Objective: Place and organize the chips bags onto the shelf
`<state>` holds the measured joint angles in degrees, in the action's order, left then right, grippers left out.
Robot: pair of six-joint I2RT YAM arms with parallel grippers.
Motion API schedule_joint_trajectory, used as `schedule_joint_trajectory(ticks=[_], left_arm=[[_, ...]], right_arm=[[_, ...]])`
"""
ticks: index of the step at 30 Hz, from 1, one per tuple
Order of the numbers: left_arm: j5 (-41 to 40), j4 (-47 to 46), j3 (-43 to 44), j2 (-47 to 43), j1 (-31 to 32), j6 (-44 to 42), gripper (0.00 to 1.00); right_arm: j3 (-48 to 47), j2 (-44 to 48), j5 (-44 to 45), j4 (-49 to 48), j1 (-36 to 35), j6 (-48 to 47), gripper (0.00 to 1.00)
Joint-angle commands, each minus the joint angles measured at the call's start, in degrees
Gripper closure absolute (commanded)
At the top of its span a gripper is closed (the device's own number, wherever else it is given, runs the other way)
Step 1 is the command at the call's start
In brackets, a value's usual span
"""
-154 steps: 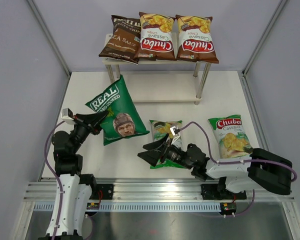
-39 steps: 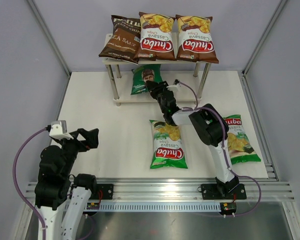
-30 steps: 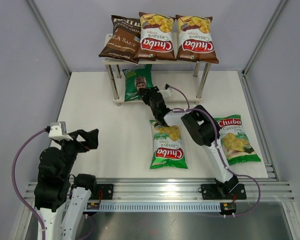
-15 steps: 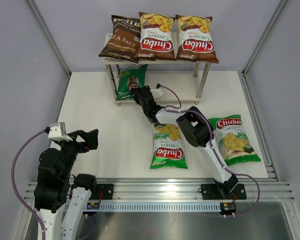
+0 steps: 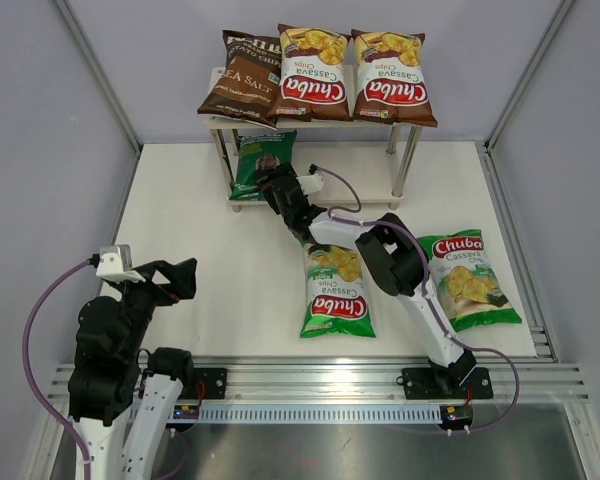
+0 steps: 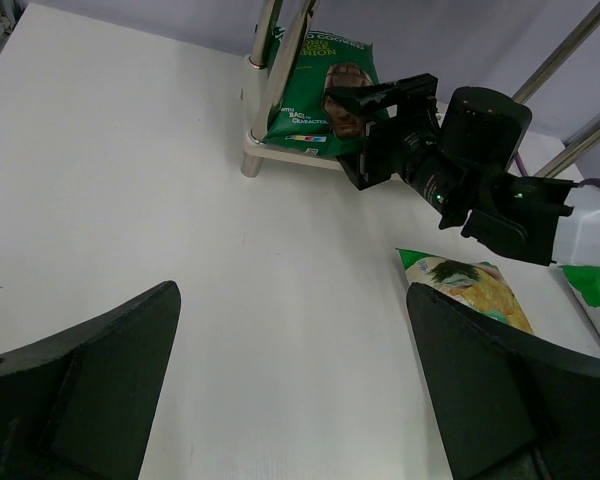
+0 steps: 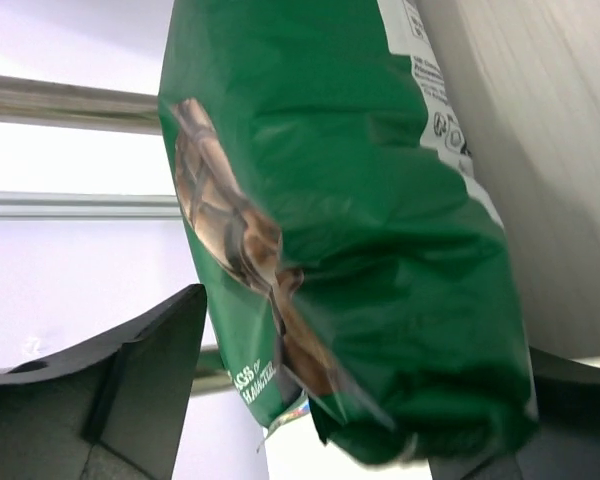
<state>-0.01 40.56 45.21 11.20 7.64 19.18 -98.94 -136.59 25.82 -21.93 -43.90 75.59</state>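
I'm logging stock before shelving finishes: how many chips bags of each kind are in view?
Brown-red glossy Chuba Cassava bags: 2
Green glossy Chuba Cassava bags: 2
Dark brown glossy Kettle sea salt bag: 1
Dark green glossy bag with a man's face: 1
Total: 6

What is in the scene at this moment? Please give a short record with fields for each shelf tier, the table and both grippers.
top tier: dark brown Kettle bag, two brown-red Chuba Cassava bags
lower tier: dark green glossy bag with a man's face, at the left end of the cream two-tier shelf
table: two green Chuba Cassava bags, lying flat
right gripper: fingers on both sides of the dark green bag
left gripper: open, empty
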Motion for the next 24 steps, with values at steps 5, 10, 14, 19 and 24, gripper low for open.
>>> schedule_joint_trajectory(ticks=[5, 10, 14, 19, 24], left_arm=[[-1.48, -2.94, -0.39, -0.66, 0.45, -1.16, 0.01], [-1.57, -2.94, -0.39, -0.48, 0.36, -1.16, 0.01], [-1.75, -2.85, -0.39, -0.39, 0.36, -1.07, 0.01], [-1.83, -2.85, -0.47, 0.31, 0.45, -0.99, 0.01], [-2.45, -3.03, -0.74, 2.24, 0.45, -0.11, 0.01]], right_arm=[[3.22, 5.90, 0.81, 15.06, -1.01, 0.08, 0.10], [6.03, 9.32, 1.16, 17.89, -0.57, 0.52, 0.05], [8.93, 12.57, 0.11, 15.96, -0.31, -0.62, 0.00], [13.57, 16.97, 0.10, 14.47, -0.22, -2.72, 0.01], [19.56, 25.05, 0.01, 10.07, -0.31, -8.52, 0.01]])
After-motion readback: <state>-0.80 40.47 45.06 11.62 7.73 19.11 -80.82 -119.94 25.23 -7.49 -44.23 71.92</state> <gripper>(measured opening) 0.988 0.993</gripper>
